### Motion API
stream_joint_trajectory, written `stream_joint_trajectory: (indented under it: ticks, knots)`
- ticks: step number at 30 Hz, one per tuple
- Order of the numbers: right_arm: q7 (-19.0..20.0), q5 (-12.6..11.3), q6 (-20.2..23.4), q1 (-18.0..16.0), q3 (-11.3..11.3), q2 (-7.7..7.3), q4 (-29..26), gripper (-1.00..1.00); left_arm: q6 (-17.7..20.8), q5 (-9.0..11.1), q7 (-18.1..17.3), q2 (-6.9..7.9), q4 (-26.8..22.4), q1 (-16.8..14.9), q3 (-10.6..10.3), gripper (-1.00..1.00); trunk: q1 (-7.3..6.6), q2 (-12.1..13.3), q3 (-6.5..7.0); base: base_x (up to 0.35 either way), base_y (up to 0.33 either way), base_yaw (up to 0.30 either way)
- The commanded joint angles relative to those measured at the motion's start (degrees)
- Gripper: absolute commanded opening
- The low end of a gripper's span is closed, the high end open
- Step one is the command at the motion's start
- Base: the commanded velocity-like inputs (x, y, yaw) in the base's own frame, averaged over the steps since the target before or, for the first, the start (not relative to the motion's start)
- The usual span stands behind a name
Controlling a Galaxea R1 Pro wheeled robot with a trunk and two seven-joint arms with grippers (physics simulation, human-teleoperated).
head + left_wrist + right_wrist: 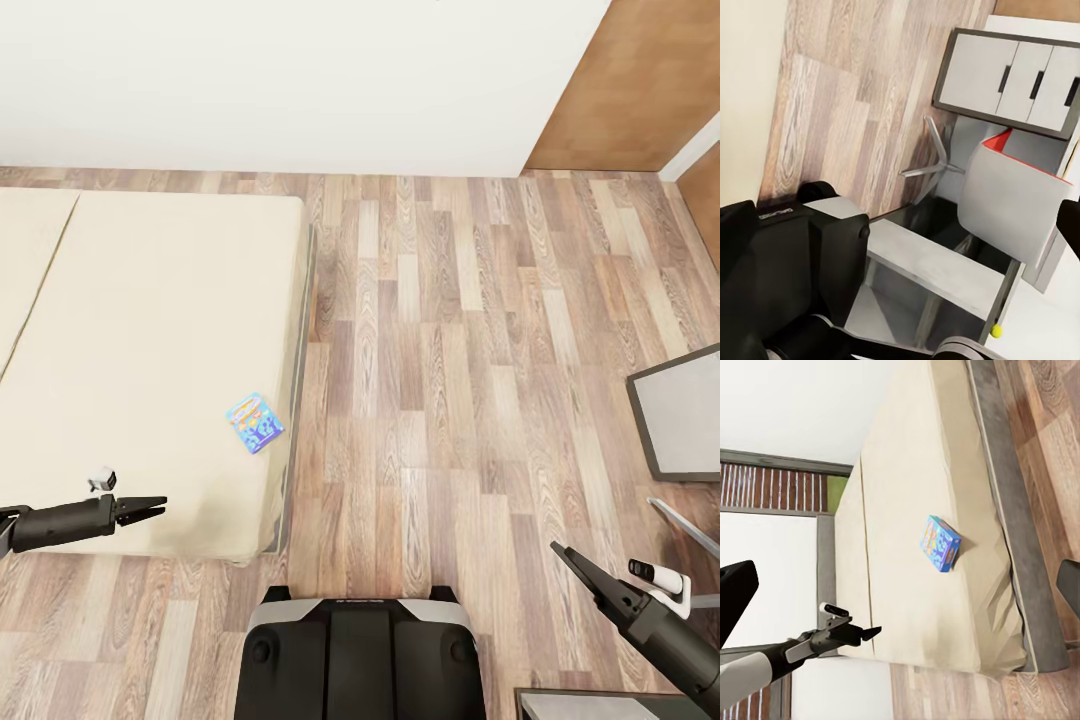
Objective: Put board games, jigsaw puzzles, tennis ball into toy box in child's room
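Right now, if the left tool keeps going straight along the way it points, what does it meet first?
The left tool hangs over the bed's near corner, pointing across it towards the wood floor. The blue board game lies off that line, further up the mattress. The way looks free, though its height above the mattress is unclear.

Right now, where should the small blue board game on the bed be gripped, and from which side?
Grip the blue board game across its two long edges, coming down from above. It lies flat on the mattress near the bed edge, slightly rotated, so turn the left gripper, the nearer one, to match.
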Motion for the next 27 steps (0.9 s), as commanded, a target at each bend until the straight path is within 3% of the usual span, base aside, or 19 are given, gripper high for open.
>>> stream_joint_trajectory:
  ticks: [1,12,27]
  knots:
    - [-0.1,-0.3,0.4,0.0,0.0,-0.02,0.0,1.0,0.6,0.0,-0.2,0.01,0.0,0.0,0.0,1.0,0.04,-0.1,-0.06,0.0,0.0,0.0]
    - [0.0,-0.3,0.4,0.0,0.0,-0.03,0.0,1.0,0.6,0.1,-0.2,0.01,0.0,0.0,0.0,1.0,0.04,-0.1,0.03,0.0,0.0,0.0]
    - [0.1,-0.3,0.4,0.0,-0.1,-0.03,0.0,1.0,0.6,0.0,-0.2,-0.06,0.0,0.0,0.0,1.0,0.04,-0.1,1.3,0.0,0.0,0.0]
